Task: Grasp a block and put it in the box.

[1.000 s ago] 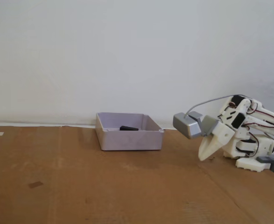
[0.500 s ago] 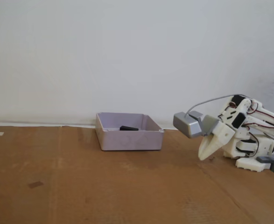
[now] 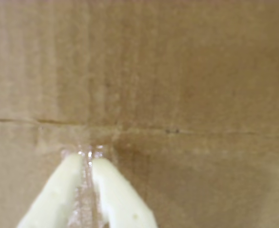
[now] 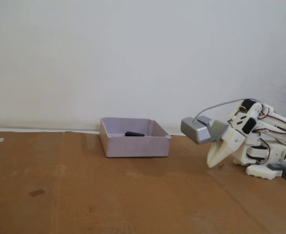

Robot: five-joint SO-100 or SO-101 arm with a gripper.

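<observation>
The pale lavender-grey box (image 4: 135,145) stands on the cardboard at the middle of the fixed view. A small black block (image 4: 134,133) lies inside it near the back. My gripper (image 4: 212,164) is folded down at the right, well apart from the box, tips just above the cardboard. In the wrist view the two pale fingers (image 3: 63,190) lie together with only a thin slit between them, the gripper (image 3: 89,156) shut and holding nothing. Neither box nor block shows in the wrist view.
Brown cardboard (image 4: 84,195) covers the table, with a crease (image 3: 187,132) running across the wrist view. A silver-grey camera housing (image 4: 195,130) with a cable sits on the arm. The white robot base (image 4: 267,168) stands at the far right. A white wall is behind.
</observation>
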